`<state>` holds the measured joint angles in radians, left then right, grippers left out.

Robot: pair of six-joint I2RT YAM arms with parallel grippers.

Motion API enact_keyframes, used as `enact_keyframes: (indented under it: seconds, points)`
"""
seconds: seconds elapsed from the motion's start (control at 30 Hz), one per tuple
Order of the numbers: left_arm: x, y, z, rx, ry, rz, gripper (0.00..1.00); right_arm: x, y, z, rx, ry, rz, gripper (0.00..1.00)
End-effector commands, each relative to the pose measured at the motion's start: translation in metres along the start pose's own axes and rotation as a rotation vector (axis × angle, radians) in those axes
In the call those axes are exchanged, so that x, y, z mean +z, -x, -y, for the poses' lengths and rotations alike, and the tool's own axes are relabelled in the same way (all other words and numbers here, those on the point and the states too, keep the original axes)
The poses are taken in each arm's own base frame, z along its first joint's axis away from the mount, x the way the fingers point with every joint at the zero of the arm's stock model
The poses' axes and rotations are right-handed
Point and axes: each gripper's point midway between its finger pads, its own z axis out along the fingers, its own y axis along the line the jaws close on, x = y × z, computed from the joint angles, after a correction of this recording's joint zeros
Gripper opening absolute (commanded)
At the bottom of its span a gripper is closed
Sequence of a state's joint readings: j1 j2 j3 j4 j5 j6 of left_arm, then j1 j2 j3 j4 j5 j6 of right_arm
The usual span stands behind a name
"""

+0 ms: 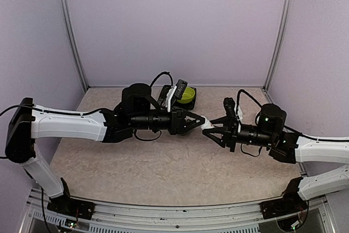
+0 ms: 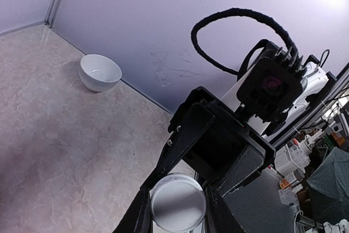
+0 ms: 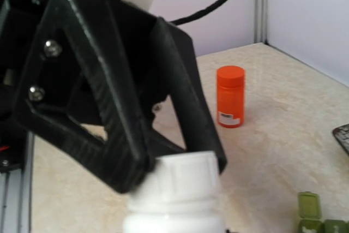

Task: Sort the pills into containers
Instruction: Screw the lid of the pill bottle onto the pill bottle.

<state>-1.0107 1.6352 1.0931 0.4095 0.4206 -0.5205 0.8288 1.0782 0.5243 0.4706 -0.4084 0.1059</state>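
A white pill bottle (image 1: 207, 125) is held in mid-air between my two grippers above the middle of the table. My left gripper (image 1: 197, 121) is shut on its white cap (image 2: 177, 203); its black fingers (image 3: 131, 135) clamp the cap (image 3: 182, 175) in the right wrist view. My right gripper (image 1: 217, 130) is shut on the bottle body (image 3: 174, 219); its own fingers are hidden in its wrist view. The dark green containers (image 3: 315, 216) lie on the table at the lower right of the right wrist view, one lid up. No loose pills show.
An orange pill bottle (image 3: 230, 96) stands upright on the table. A white bowl (image 2: 100, 72) sits by the right wall. A lime-green round object (image 1: 187, 94) on a black base sits at the back centre. A dark object's edge (image 3: 341, 135) lies at the right of the right wrist view.
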Motion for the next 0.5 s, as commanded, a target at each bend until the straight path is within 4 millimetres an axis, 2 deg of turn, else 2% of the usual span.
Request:
enact_keyframes:
  seconds: [0.0, 0.2, 0.47]
  points:
    - [0.002, -0.021, 0.051, 0.096, -0.231, -0.068, 0.22, 0.002, 0.028, -0.032, 0.000, 0.171, 0.093, 0.00]
    - [-0.011, -0.024, 0.072, 0.183, -0.328, -0.081, 0.19, -0.002, 0.026, -0.039, 0.030, 0.207, 0.088, 0.00]
    - [-0.025, -0.028, 0.092, 0.323, -0.425, -0.098, 0.19, -0.003, 0.027, -0.057, 0.093, 0.333, 0.070, 0.00]
